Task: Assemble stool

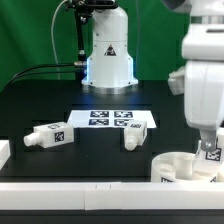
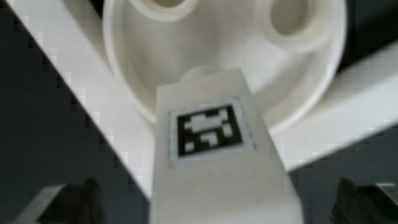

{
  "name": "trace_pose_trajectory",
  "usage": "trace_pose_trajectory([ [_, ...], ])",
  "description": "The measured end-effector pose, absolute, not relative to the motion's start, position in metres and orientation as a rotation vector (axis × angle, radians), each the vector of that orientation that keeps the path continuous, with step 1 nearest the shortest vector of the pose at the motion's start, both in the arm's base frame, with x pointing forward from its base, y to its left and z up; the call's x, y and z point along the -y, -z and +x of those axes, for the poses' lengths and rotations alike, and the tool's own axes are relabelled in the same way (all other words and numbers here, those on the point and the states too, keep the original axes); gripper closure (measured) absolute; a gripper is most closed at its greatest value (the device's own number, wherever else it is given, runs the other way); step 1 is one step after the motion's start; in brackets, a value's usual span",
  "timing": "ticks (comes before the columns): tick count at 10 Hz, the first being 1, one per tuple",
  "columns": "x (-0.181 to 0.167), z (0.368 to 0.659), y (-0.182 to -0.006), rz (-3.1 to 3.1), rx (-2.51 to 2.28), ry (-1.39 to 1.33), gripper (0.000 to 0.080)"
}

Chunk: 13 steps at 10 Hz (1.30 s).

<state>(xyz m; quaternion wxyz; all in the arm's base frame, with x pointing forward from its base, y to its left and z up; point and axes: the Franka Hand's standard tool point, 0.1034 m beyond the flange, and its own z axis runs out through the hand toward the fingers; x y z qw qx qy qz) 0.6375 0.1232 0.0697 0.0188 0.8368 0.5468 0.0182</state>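
Observation:
The round white seat disc (image 1: 180, 166) lies at the front of the exterior view's right, and its holes show in the wrist view (image 2: 214, 35). A white tagged leg (image 1: 212, 152) stands on it, directly under my gripper (image 1: 207, 138). In the wrist view this leg (image 2: 214, 130) runs between my two fingers (image 2: 75, 200), with dark gaps on both sides. My gripper (image 2: 217, 208) is open around the leg and does not touch it. Two more tagged legs lie on the black table, one at the exterior view's left (image 1: 50, 135) and one at the middle (image 1: 130, 140).
The marker board (image 1: 112, 119) lies flat behind the loose legs. The robot's white base (image 1: 108, 55) stands at the back with black cables. A white block (image 1: 4, 152) sits at the exterior view's left edge. A white ledge (image 1: 70, 192) runs along the front.

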Motion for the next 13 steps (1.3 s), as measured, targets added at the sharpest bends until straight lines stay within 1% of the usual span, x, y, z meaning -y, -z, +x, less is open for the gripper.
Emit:
trace_pose_trajectory([
  [1, -0.1253, 0.637, -0.0672, 2.584, -1.71, -0.06, 0.015],
  [2, -0.1235, 0.638, -0.0684, 2.603, -1.679, -0.063, 0.0188],
  [3, -0.123, 0.6377, -0.0677, 2.617, -1.659, -0.062, 0.0188],
  [5, -0.1231, 0.6377, -0.0676, 2.711, -1.507, -0.066, 0.0459],
  [6, -0.1228, 0.6377, -0.0676, 2.778, -1.383, -0.069, 0.0468],
  [8, -0.1188, 0.6396, -0.0684, 2.966, -0.963, -0.082, 0.0468],
  [9, -0.1222, 0.6397, -0.0686, 3.076, -0.601, -0.094, 0.0468],
  [10, -0.1229, 0.6372, -0.0665, 3.122, -0.363, -0.078, 0.0468],
  [13, -0.1216, 0.6367, -0.0654, 3.149, -0.047, -0.073, 0.0466],
])
